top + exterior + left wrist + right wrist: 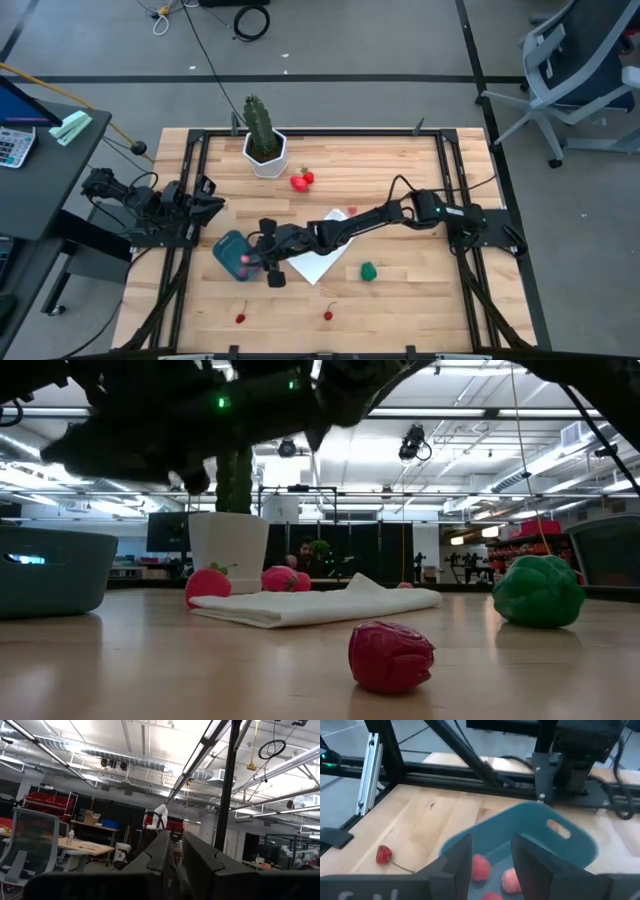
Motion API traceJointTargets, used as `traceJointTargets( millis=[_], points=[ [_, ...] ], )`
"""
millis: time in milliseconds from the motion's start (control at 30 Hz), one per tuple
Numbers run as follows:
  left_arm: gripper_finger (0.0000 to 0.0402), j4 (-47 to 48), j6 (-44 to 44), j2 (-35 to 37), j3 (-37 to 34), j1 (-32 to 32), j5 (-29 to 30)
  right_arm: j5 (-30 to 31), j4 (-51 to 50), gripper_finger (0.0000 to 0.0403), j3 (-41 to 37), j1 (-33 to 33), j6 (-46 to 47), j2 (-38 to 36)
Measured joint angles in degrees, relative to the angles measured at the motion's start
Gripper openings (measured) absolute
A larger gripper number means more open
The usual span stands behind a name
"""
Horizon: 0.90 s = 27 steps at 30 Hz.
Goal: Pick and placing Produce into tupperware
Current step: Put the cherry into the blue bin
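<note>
The teal tupperware stands on the table left of centre. Pinkish balls lie inside it. My right gripper hovers just above its right rim, open, with nothing between the fingers. Two red strawberries lie near the white pot. A green piece lies right of the white panel. Small red fruits lie near the front edge. My left gripper waits at the table's left edge, shut and empty, pointing up into the room.
A cactus in a white hexagonal pot stands at the far edge. Black frame rails run along the table's left and right sides. One of the small red fruits lies on the wood beside the tub. Bare wood shows at the right front.
</note>
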<state>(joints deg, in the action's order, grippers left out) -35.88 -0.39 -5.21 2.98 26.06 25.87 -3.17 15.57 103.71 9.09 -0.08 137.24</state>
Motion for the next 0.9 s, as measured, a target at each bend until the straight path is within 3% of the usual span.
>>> traceJointTargets(
  millis=[167,400,467,600,800,900],
  points=[
    [0.0059,0.0,-0.4,0.0,0.0,0.0,0.0,0.1,-4.6,0.0142,0.2,0.0,0.0,-5.7],
    [0.0072,0.0,-0.3,0.0,0.0,0.0,-2.4,0.3,-38.7,0.0142,0.0,0.2,5.3,-18.0],
    [0.0073,-0.8,-0.3,0.0,0.0,0.0,-2.6,2.9,-47.1,0.0142,0.1,0.8,7.5,-22.1],
    [0.0071,-0.5,-0.7,-0.6,1.7,0.3,-3.0,13.6,-58.5,0.0142,-0.7,2.9,7.6,-29.2],
    [0.0076,3.9,6.4,-6.1,13.2,1.9,-3.8,26.6,-64.0,0.0142,-3.0,5.7,9.9,-40.3],
    [0.0081,18.4,4.1,-10.7,25.3,2.3,-3.2,27.7,-65.2,0.0142,-5.0,6.6,12.5,-44.5]
  ],
)
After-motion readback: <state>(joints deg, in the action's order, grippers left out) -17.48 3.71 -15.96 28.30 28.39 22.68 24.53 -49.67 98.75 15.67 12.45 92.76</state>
